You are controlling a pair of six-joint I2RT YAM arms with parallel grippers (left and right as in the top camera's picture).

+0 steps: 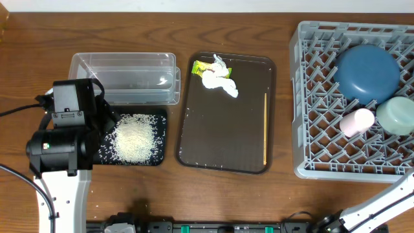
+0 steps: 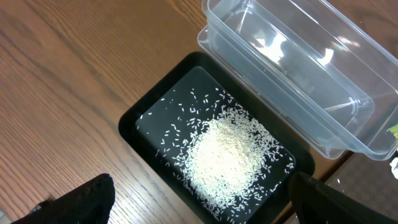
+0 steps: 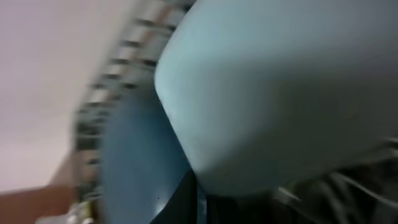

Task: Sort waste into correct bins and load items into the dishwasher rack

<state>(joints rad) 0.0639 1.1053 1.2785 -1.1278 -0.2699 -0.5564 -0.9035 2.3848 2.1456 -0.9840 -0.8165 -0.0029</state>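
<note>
1. Surroundings. A large square grey plastic lattice rack (image 1: 317,129) fills the right edge of the wooden tabletop (image 1: 39,39). It holds a large dark blue round dish (image 1: 367,71), a pale blue bowl (image 1: 396,115) and a small pink cup (image 1: 357,121), which lies on its side beside the bowl. A dark brown rectangular serving tray (image 1: 220,136) occupies the centre. Crumpled white tissue (image 1: 220,81) and a small yellow-green printed wrapper (image 1: 206,66) lie at its far end, and a thin wooden stick (image 1: 265,129) lies along its right side. A clear rectangular plastic tub (image 1: 123,97) stands towards the far left corner. It touches a shallow black rectangular tray (image 1: 162,116) that carries a heap of loose white rice grains (image 1: 134,138).

2. Arms. The left arm (image 1: 61,139) stands at the left edge, overlapping the black tray's left side. The left hand (image 2: 202,186) hangs above the rice with its fingers (image 2: 87,199) wide apart, gripping nothing. The right arm (image 1: 375,206) crosses the near right corner. Its wrist view is blurred and filled by the bowl and dish; the right hand is nearly closed, but I cannot tell whether it is opening, closing or still.
</note>
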